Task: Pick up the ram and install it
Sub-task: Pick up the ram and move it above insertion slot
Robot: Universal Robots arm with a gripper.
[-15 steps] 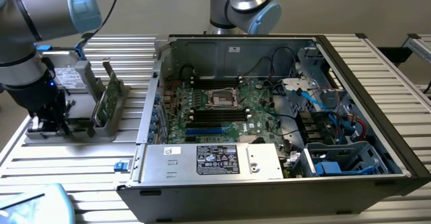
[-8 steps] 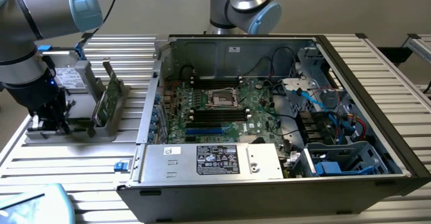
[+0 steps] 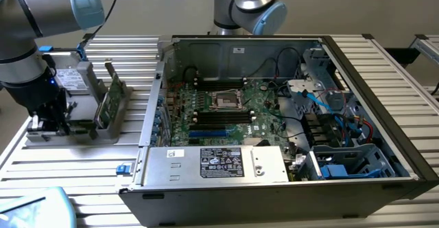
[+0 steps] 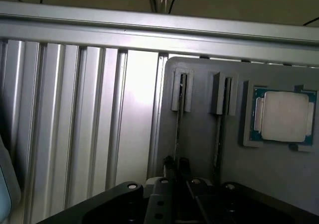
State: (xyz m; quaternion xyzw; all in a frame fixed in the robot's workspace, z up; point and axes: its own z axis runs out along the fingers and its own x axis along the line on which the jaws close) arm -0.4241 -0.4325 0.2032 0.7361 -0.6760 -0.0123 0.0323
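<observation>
Over on the exterior view's left, the arm has its gripper (image 3: 51, 124) down low at a grey holder (image 3: 82, 138) that sits on the ribbed aluminium table (image 3: 61, 161), just beside the open computer case (image 3: 226, 53). From the wrist view, the ram (image 4: 178, 124) stands on its edge in one slot of that holder (image 4: 199, 119), so you see it only as a thin dark line running from a grey end bracket down to the gripper (image 4: 176, 167). The two black fingertips (image 4: 168, 164) are drawn in close on either side of that edge, pinching the stick while it sits in its slot. A second stick (image 4: 219, 144) stands in the neighbouring slot, parallel and untouched, and past it a square silver processor (image 4: 284, 115) lies flat in its own pocket. Inside the case the green motherboard (image 3: 254, 99) lies open to view, with black slots near its middle, and a silver power supply (image 3: 219, 161) with a label runs along the near edge. A second arm (image 3: 247, 2) stands at the far side of the case.
</observation>
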